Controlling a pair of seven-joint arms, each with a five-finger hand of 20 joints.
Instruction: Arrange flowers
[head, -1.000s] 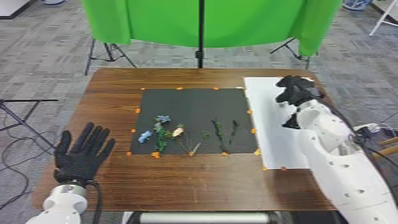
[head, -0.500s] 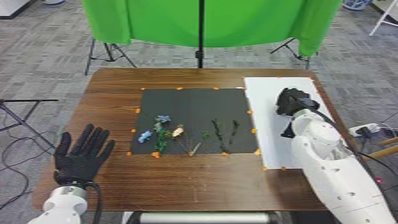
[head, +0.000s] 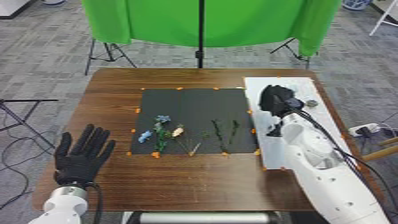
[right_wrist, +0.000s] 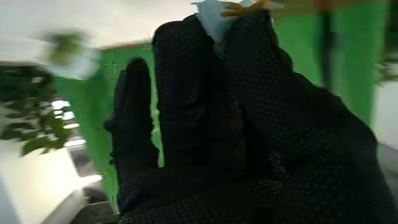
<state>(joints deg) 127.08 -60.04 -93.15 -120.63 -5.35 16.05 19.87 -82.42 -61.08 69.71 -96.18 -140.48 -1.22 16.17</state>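
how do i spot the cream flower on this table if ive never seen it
On the brown table, left of the white sheet, lies a black mat. In the mat's near half is the cream flower. It alone is cream: blue flowers lie to its left, green stems to its right.

Shows the right hand (right_wrist: 244, 185) close up, in black mesh glove. Catches at its far end a pale blue thing (right_wrist: 211, 20) with an orange-brown part, too unclear to name. Takes in green leaves (right_wrist: 34, 137), a blurred pale thing (right_wrist: 80, 65) and green cloth (right_wrist: 91, 110) behind.
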